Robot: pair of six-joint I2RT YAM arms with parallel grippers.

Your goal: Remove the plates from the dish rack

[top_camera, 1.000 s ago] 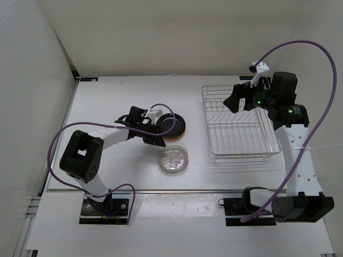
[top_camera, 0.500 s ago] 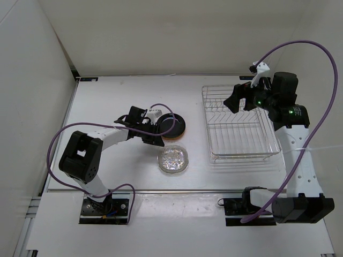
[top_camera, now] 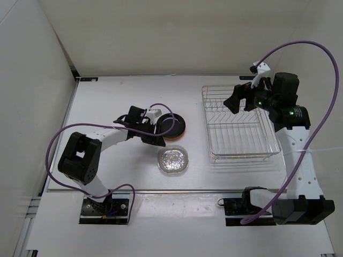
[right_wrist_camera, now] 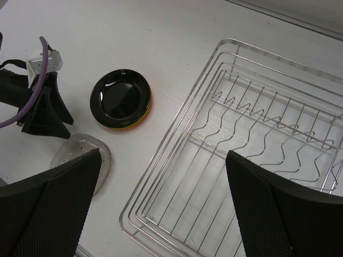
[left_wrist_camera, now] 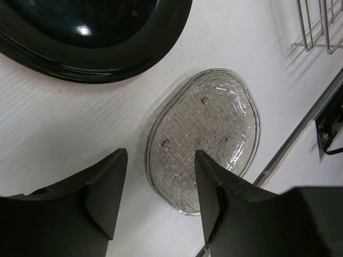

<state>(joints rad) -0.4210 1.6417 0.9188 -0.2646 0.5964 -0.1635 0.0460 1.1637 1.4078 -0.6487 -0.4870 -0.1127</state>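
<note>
Okay, worktop (top_camera: 107, 96) first: white, carries everything. The dish rack (top_camera: 241, 157) sits flat on it, directly beneath the right jaws, which hang above its far half. The right arm (top_camera: 300, 160) reaches up along the rack's right side. I see the right jaws spread wide with nothing between them, only wire bars below.

The left arm (top_camera: 107, 136) lies low and bent across the worktop, well apart from the rack. I see the left jaws apart and gripping nothing, bare worktop showing in the gap between them.

The plates are out on the worktop, on the left jaws' side of the rack. The black plate (top_camera: 172, 126) lies flat just beside the left jaws, past their tips in the wrist view. It sits on the orange plate (top_camera: 172, 138), of which only a rim shows. The right wrist view hints at a yellowish sliver at that rim, and I can't tell what it is. The clear plate (left_wrist_camera: 203, 142) lies flat by itself right ahead of the left jaws' tips, near the black one but not touching it.
</note>
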